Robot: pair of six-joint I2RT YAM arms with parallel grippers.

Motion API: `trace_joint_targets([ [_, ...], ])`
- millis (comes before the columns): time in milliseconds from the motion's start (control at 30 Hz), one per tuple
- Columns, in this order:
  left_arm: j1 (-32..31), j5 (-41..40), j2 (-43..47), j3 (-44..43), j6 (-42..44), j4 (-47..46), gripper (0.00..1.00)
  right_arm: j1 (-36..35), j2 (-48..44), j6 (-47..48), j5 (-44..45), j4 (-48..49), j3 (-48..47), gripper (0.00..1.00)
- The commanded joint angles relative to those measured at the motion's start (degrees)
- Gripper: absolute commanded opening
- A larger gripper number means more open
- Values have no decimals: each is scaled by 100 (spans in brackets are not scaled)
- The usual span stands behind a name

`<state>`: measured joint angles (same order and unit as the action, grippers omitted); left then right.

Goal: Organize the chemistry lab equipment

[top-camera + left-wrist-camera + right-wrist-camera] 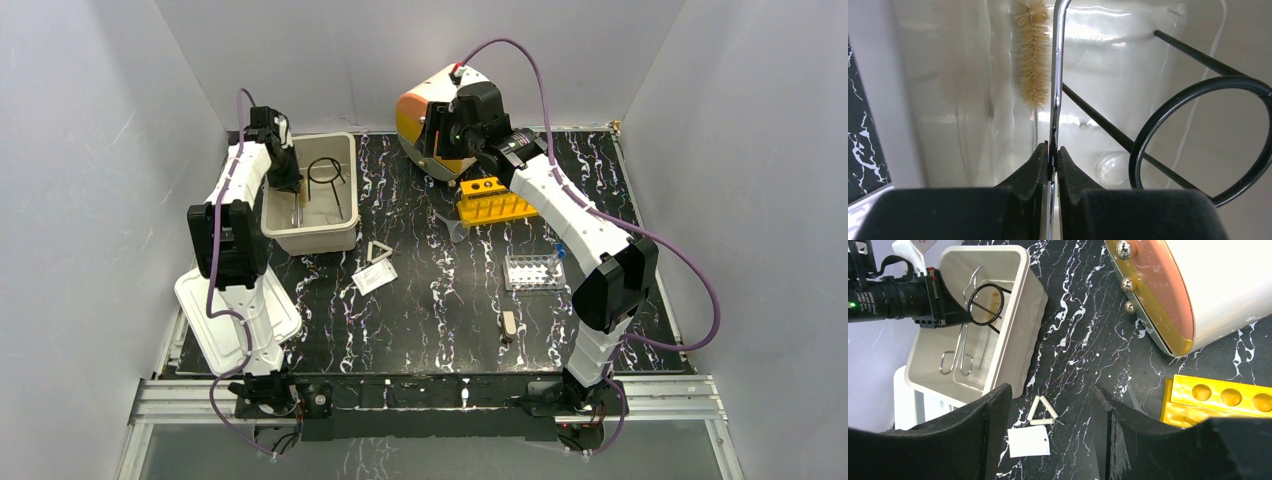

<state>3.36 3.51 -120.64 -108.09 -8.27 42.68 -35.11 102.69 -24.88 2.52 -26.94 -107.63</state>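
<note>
Your count: 1 white tub point(312, 238) | 1 black ring point(1134, 157) | 1 thin metal tongs point(1055, 75) | 1 brush point(1033, 55) | 1 triangle point(1042, 422) | 1 white square pad point(374, 278) | 1 brown-handled tool point(509, 325) | 1 yellow rack point(497, 207) | 1 clear rack point(530, 271) | 1 drawer unit point(425, 105)
</note>
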Motion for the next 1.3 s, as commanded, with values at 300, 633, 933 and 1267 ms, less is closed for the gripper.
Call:
trace_joint_targets([
  [300,-2,-408,-12,-128,108,-79,16,-13,-215,-136,-182,294,104,64],
  [633,-2,-8,549,-325,-132,126,34,-59,-130,-120,-135,308,137,64],
  [933,-10,1352,2185,607,-625,-363,69,-510,-172,524,735,211,738,68],
  [1267,-44,2876,3915,2027,-1286,-1344,92,-903,-219,1081,2096,57,1642,75],
])
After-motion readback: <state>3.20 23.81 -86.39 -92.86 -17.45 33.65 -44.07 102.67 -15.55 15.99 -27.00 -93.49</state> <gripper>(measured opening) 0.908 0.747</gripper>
